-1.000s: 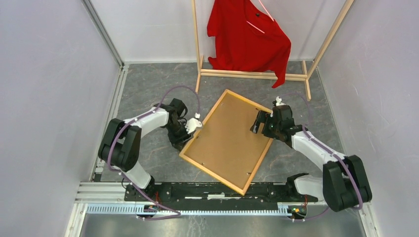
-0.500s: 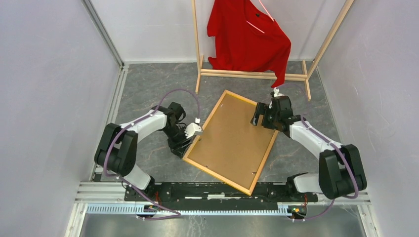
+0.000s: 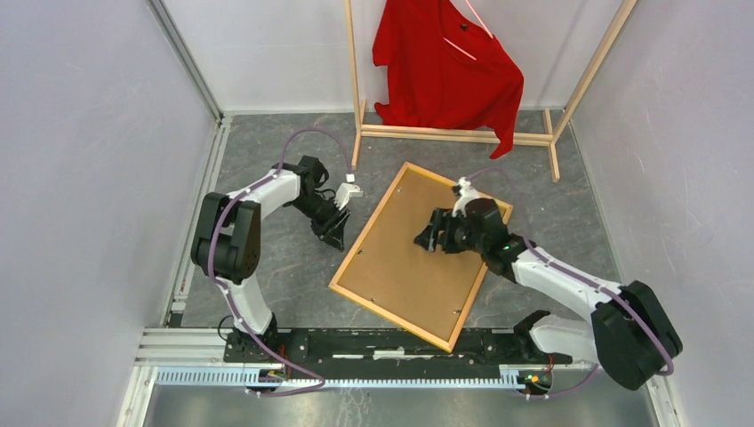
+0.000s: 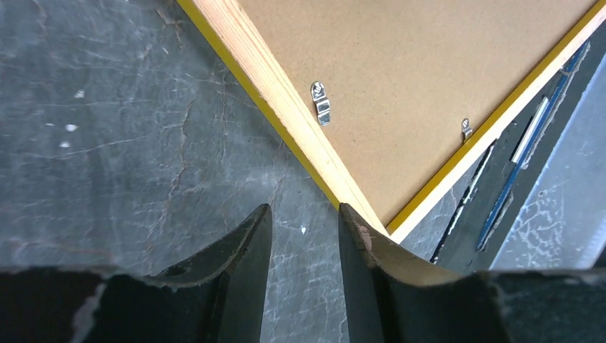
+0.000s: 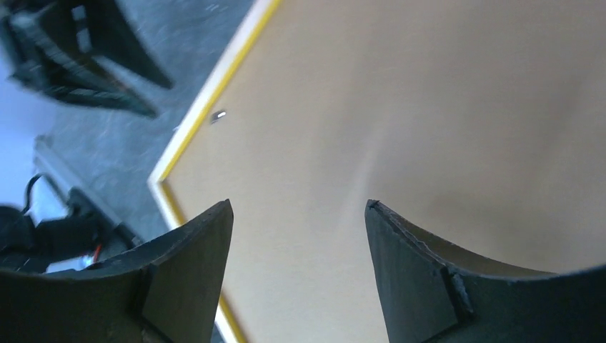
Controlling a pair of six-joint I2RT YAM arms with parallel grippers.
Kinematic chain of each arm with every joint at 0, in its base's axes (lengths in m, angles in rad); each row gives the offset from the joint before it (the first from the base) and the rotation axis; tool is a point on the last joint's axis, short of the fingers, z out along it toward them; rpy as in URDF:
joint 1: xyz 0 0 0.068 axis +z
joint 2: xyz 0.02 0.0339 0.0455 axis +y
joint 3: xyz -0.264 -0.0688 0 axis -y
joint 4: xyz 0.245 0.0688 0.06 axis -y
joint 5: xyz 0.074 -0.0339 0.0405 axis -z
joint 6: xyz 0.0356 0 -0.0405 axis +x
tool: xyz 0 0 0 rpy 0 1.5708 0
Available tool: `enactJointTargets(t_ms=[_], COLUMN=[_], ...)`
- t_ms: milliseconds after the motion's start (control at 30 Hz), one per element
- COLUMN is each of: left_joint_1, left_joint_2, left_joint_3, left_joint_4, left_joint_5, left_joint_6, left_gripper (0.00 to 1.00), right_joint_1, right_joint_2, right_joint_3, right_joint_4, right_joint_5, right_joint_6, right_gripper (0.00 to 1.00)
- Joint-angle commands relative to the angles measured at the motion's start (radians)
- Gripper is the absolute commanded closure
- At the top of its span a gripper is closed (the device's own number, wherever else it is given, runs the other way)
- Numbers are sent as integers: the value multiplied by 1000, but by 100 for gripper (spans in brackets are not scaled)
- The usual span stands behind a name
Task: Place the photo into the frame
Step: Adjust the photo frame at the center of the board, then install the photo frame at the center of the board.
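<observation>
The frame [image 3: 368, 226] lies face down on the grey table, its light wood back up, with the brown backing board [image 3: 400, 267] set in it. The photo is hidden. My left gripper [image 3: 337, 236] is open and empty, low over the table just left of the frame's left edge. In the left wrist view its jaws [image 4: 304, 214] stand apart beside the wood edge [image 4: 286, 107] and a metal clip [image 4: 321, 102]. My right gripper [image 3: 426, 240] is open and empty above the board's upper middle; the right wrist view [image 5: 299, 207] shows the board [image 5: 429, 107] between the jaws.
A wooden clothes rack [image 3: 453, 135] with a red shirt [image 3: 445, 62] stands at the back. Grey walls close in left and right. The arms' black base rail [image 3: 400, 342] runs along the near edge, close to the frame's near corner.
My left gripper has come off the frame's left edge and moved back. My right gripper has moved from the frame's far right edge to over the board. The frame shifted slightly right.
</observation>
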Motion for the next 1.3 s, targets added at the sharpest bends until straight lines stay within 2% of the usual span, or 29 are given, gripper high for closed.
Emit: enactJointTargets(t_ms=[0, 100, 200, 267, 667, 1267], left_joint_1=[-5, -5, -4, -5, -5, -5], left_joint_2=[31, 39, 53, 58, 67, 49], left_joint_3=[-22, -38, -44, -48, -90, -122], left_joint_4=[41, 46, 45, 46, 93, 129], left_joint_5=[82, 104, 128, 135, 84, 49], left_joint_6=[-68, -57, -51, -44, -54, -73], left_gripper=[55, 59, 62, 62, 66, 66], right_joint_1=[114, 170, 214, 239, 331, 366], right_joint_2=[58, 118, 193, 244, 525, 670], right_joint_3=[-22, -36, -20, 2, 154, 261], right_joint_4=[253, 358, 426, 453, 563, 526], right_joint_5=[-13, 7, 21, 24, 4, 12], right_joint_6=[126, 174, 204, 217, 284, 284], right_gripper=[26, 31, 47, 53, 58, 67])
